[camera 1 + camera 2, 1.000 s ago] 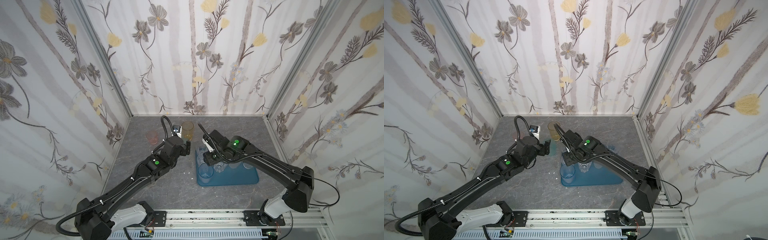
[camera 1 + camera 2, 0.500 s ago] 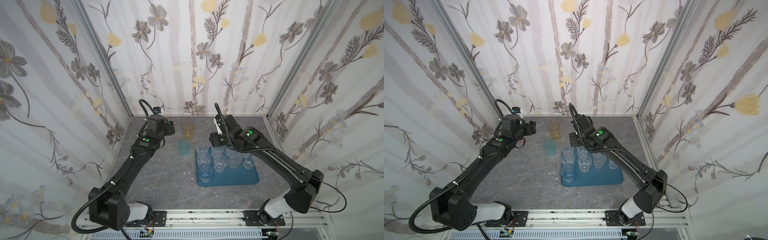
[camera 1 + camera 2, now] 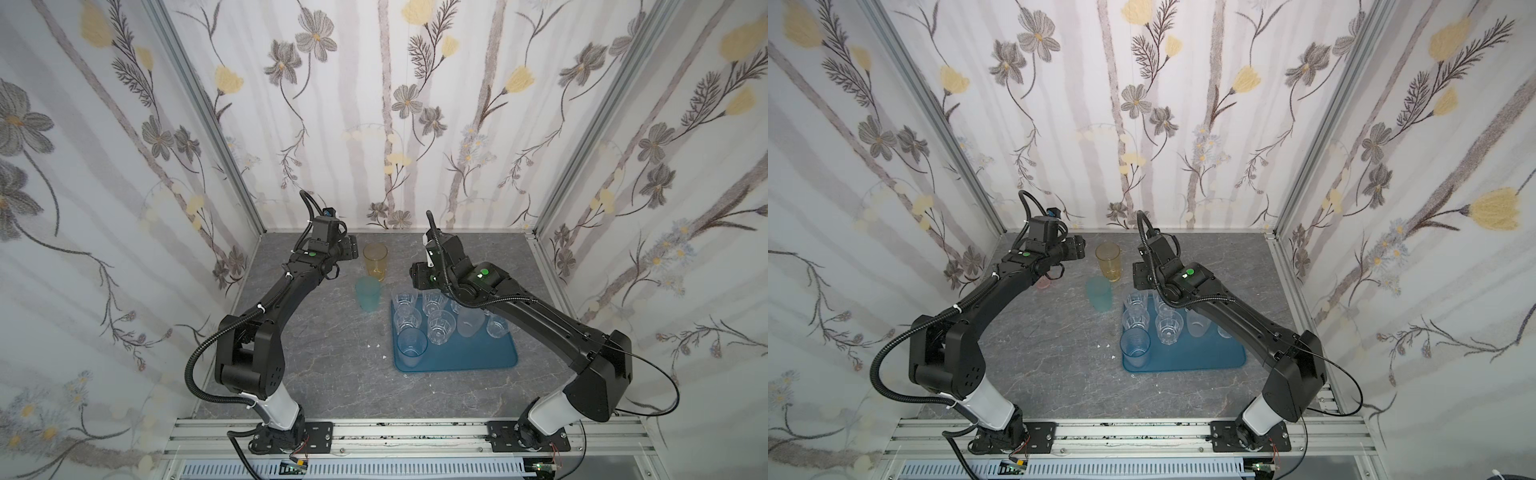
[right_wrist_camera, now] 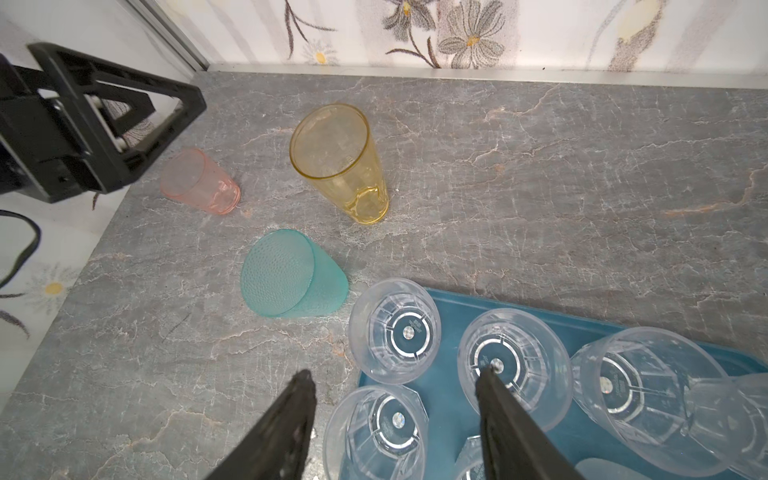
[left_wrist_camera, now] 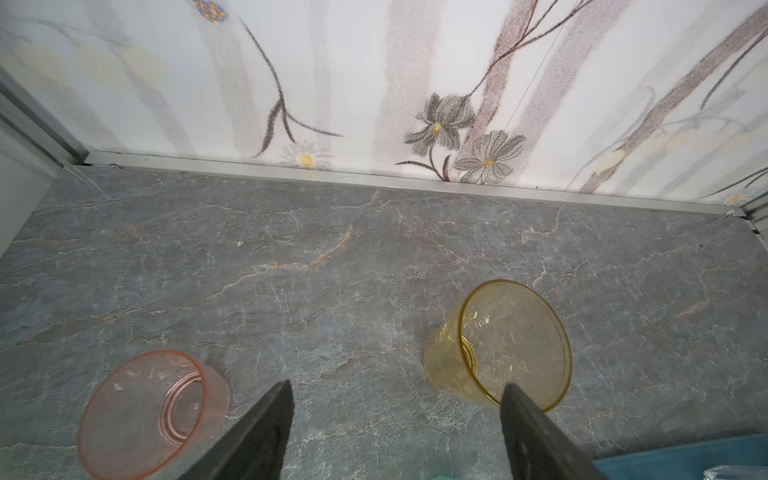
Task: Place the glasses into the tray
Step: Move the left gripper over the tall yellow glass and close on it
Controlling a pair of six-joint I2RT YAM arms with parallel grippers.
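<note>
Glasses [image 3: 441, 330], small see-through tumblers, split between tray and tabletop. Upright on the flat rectangular blue plastic tray [image 3: 478, 357] with rounded corners and a low rim, crowded toward its far half: several clear faceted tumblers [image 4: 395, 328], one frosted tumbler [image 3: 469, 324] and, at the near left corner, a blue-tinted tumbler [image 3: 411, 351]. Off the tray, on the grey marbled tabletop [image 3: 332, 374]: a teal tumbler [image 4: 291, 274] just beside the tray's far left corner, a taller amber-yellow tumbler [image 3: 376, 259] upright behind it near the back wall, and a shorter pink tumbler [image 5: 153, 411] further left, only a sliver of it showing under the left arm in a top view. Left gripper [image 5: 395, 386] above the bare tabletop between the pink and amber-yellow tumblers, jaws spread wide, nothing between them. Right gripper [image 4: 395, 374] poised over the clear faceted tumblers at the tray's far left corner, jaws likewise apart, gripping nothing.
</note>
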